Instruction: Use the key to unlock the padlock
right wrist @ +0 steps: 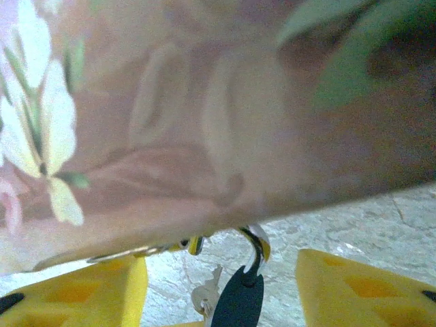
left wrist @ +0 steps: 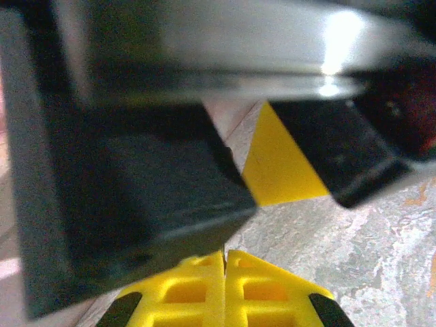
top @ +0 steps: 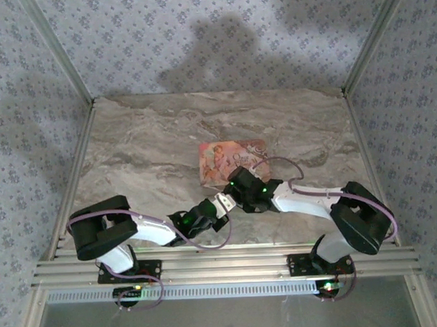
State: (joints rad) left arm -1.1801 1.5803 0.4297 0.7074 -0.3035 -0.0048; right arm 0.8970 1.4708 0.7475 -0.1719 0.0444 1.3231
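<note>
Table [top: 153, 137]: grey-beige marble with darker veins. Walls [top: 200, 35]: blue-grey with a small repeating floral print. Box [top: 233, 161]: pink-orange, printed with pale flowers and green leaves. Padlock [right wrist: 238, 303]: dark blue-black body, shiny silver loop. Key [right wrist: 203, 298]: pale, shiny. Left gripper [left wrist: 225, 269] and right gripper [right wrist: 221, 272]: yellow fingers. Arm cables [top: 98, 213]: purple.

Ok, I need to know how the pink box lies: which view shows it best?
Top external: most of the box is in view, lying flat. Right wrist gives a blurred close-up of its flowered print.
</note>
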